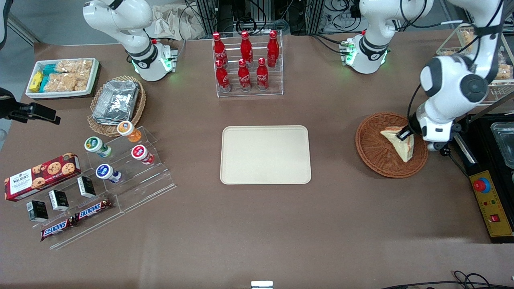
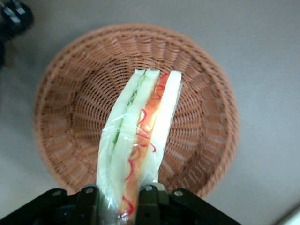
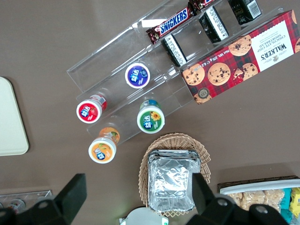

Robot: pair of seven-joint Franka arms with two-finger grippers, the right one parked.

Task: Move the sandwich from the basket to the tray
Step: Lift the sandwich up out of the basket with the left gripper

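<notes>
Gripper (image 2: 119,199) clamping sandwich (image 2: 140,140) by one corner, jaws pinching bread faces; wedge hanging edge-on above basket (image 2: 61,112), clearing rim; tray (image 1: 265,154) sitting bare mid-table.

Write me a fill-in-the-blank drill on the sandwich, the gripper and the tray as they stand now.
1. The gripper is shut on the ____.
2. The sandwich is over the round woven ____.
3. The cream tray holds ____ items.
4. The rack nearer the arm bases than the tray holds ____ red bottles.

Missing words: sandwich; basket; no; six
</notes>
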